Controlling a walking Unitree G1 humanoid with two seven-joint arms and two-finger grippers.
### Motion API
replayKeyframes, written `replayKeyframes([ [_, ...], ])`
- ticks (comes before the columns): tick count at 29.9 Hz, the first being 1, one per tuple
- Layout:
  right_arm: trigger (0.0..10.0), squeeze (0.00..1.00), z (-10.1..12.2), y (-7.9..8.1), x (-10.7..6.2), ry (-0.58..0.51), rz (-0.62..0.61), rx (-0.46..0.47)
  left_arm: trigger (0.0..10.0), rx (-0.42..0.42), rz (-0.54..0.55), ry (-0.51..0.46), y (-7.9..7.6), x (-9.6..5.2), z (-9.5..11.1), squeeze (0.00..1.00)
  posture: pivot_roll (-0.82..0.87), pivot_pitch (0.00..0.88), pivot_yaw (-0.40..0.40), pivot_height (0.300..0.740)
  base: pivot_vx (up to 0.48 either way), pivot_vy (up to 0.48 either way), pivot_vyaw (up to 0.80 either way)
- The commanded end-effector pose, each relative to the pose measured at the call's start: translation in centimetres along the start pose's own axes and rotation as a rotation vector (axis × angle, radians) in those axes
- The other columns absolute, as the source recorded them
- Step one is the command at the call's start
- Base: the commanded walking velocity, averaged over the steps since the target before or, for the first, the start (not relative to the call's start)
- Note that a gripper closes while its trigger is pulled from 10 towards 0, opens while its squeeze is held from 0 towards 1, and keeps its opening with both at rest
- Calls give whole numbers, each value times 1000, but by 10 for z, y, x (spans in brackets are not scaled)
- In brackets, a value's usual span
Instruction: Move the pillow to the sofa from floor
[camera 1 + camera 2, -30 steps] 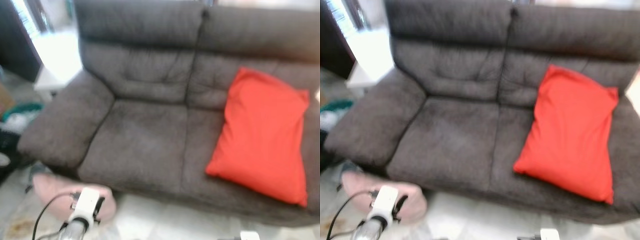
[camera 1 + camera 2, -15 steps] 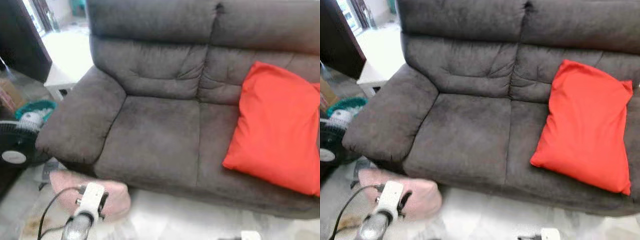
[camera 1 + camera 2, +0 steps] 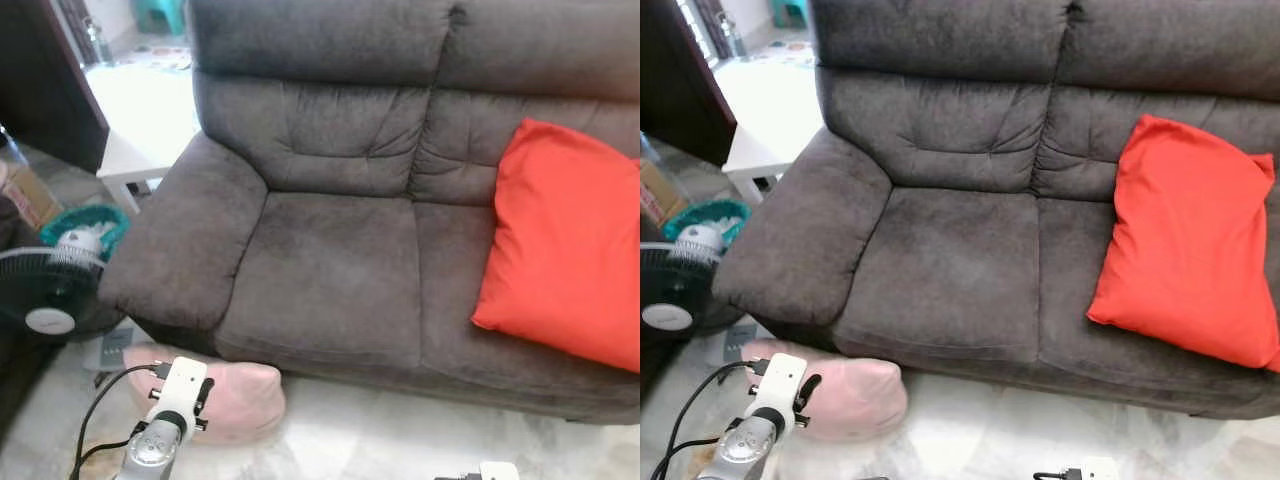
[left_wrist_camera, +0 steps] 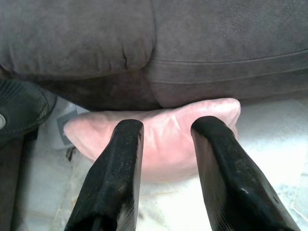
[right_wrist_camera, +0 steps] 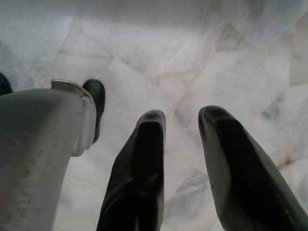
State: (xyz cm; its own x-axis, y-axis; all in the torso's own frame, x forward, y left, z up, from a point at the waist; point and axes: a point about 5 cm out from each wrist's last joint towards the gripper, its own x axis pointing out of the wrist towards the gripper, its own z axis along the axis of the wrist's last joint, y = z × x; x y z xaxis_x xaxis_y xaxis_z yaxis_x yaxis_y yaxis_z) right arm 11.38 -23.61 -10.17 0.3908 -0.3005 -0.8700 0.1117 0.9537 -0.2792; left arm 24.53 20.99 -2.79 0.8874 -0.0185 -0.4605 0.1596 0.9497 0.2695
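Two pillows in view: I count the pink pillow (image 3: 845, 395) on the floor and a red pillow (image 3: 1185, 255) already resting on the sofa (image 3: 960, 250).
Target location: the pink pillow lies on the pale floor (image 3: 970, 435), tucked against the sofa's front edge below the left armrest.
Change in view: over the last second the whole scene has slid right and sharpened, so I read a camera turn toward the pink pillow, not movement of objects.
Left gripper (image 4: 168, 132): fingers parted, empty, pointed at the pink pillow, tips short of it.
Right gripper (image 5: 180, 120): fingers apart, holding nothing, aimed at bare floor, idle.
Other items: a fan (image 3: 45, 290) stands left of the armrest.
Task meaning: approach nearly lined up; grasp not yet made.
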Motion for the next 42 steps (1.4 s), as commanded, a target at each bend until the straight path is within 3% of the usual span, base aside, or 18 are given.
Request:
replayKeyframes([
  [1, 10000, 0, -9, -1, -1, 22, 5, -6, 10000, 8, -17, 11, -5, -2, -4, 0, 133, 75, 9, 740, 0, 337, 0],
  [11, 10000, 0, -9, 0, -1, 22, 15, -5, 10000, 9, -22, 5, -8, -10, -14, 0, 136, 65, 13, 740, 0, 335, 0],
  [28, 10000, 0, -10, 2, -2, 26, 25, -3, 10000, 22, -31, -160, -6, -6, 13, 0, 141, 64, 18, 740, 0, 335, 0],
  [38, 10000, 0, -8, 2, -1, 23, 25, 4, 10000, -58, -23, 8, 1, 0, 1, 0, 149, 72, 13, 740, 0, 336, 0],
  [42, 10000, 0, -8, 3, -1, 23, 26, 5, 10000, -179, 13, 82, 7, 1, -5, 0, 143, 74, 9, 740, 0, 327, 0],
])
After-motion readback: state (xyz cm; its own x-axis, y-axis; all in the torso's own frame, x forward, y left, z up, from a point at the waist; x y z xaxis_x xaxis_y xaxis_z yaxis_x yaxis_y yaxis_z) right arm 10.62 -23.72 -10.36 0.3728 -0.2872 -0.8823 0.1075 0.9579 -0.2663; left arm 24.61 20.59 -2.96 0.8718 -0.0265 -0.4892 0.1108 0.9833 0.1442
